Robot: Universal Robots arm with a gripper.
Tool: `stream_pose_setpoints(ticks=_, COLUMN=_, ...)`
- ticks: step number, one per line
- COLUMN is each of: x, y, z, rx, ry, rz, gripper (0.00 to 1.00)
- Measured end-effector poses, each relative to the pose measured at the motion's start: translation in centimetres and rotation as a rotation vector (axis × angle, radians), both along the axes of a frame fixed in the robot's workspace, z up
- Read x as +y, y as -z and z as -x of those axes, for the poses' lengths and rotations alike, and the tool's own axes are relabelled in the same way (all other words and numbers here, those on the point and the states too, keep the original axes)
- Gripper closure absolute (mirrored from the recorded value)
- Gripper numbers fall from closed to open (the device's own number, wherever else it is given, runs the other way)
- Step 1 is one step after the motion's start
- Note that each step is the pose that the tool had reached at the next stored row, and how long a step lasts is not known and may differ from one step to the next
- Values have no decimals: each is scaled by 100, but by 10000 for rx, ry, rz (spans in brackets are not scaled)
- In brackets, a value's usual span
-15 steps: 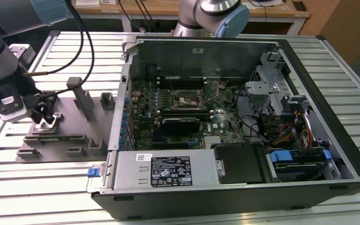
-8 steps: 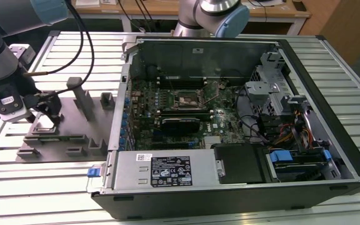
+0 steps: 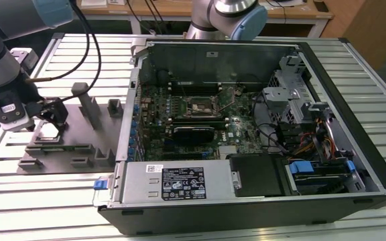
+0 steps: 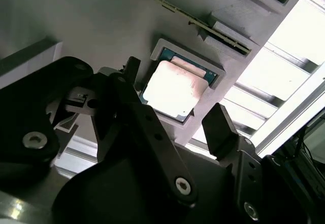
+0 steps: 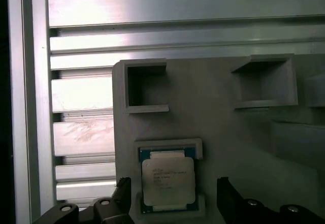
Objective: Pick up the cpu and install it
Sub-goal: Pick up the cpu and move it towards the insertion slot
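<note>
Tool (image 4: 175,94) was wide open and empty. The cpu (image 5: 167,181) lay flat in its fixture tray (image 5: 228,132) pocket on the tabletop (image 5: 81,92), directly beneath the tool, between both fingers (image 5: 228,198), apparently untouched.

Left of frame: my claw (image 3: 48,123) above cpu (image 3: 48,132) in grey tray (image 3: 79,150). Centre-right: open computer case (image 3: 247,125) on table (image 3: 18,201).

Harsh glare (cpu (image 4: 175,91) top overexposed)
</note>
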State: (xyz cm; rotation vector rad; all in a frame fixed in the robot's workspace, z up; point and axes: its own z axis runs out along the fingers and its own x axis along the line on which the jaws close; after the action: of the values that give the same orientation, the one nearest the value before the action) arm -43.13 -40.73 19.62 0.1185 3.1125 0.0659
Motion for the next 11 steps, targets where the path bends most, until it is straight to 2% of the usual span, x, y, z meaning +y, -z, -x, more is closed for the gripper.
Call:
stream_pose_setpoints(ticks=5, x=0, y=76, z=-1, rx=2, ry=0, rz=1, gripper=24)
stream_pose_setpoints(ticks=6, x=21, y=144, z=-1, rx=11, ry=-397, rz=-79, gripper=24)
stream_pose_setpoints(ticks=11, x=24, y=147, z=-1, rx=11, ry=-470, rz=-94, gripper=24)
